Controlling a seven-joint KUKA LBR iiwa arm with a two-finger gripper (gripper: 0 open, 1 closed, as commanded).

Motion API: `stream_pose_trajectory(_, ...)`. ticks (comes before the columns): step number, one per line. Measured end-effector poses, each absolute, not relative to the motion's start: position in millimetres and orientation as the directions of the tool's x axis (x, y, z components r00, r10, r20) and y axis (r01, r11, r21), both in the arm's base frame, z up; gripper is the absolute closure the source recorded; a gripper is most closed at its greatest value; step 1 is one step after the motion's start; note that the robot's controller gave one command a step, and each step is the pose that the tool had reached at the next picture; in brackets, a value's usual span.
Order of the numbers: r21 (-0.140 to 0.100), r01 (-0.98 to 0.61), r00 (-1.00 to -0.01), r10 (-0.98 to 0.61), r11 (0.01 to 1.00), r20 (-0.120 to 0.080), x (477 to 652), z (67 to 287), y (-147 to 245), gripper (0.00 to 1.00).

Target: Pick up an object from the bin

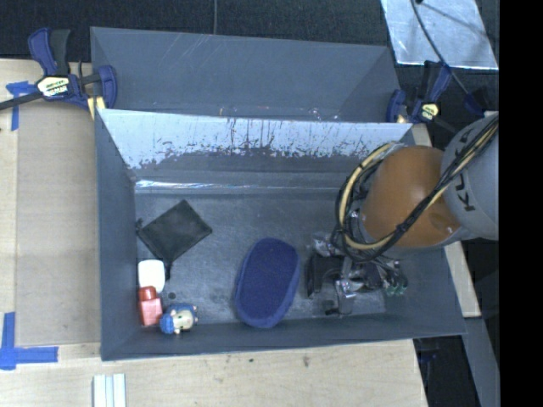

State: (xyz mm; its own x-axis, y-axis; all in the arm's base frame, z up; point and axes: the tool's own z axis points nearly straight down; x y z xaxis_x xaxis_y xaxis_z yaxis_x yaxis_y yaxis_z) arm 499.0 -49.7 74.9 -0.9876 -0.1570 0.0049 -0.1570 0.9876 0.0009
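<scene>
The gripper (339,283) is down low in the bin (254,75), right at floor level, just to the right of the blue oval pad (265,282). That pad is the nearest thing to it, lying flat with its long axis running toward the front wall and its right edge just beside the gripper's dark metalwork. There is a dark upright shape between pad and gripper, and whether it belongs to the gripper or is a loose thing I cannot tell. How far open the gripper stands I cannot tell either, it is all a tangle of black and silver parts, and nothing can be made out in its grasp. Above and to the right of the pad, the arm's orange cover (407,197) bulges over the wrist with cables (356,202) looping round it. Well left of the pad, a black square sheet (174,230) lies flat and turned corner-on. Below that sheet sits a white and red piece (150,291), and beside it, left of the pad's near end, a little toy figure (178,319) in blue and yellow by the front wall
</scene>
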Motion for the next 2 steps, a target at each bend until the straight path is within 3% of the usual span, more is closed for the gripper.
stream_pose_trajectory(1, -0.001, -0.159, -0.987, -0.159, 0.987, -0.004, 501.9, 79, -49, 1.00)
stream_pose_trajectory(2, -0.004, -0.170, -0.985, -0.170, 0.985, -0.007, 516.3, 205, -102, 1.00)
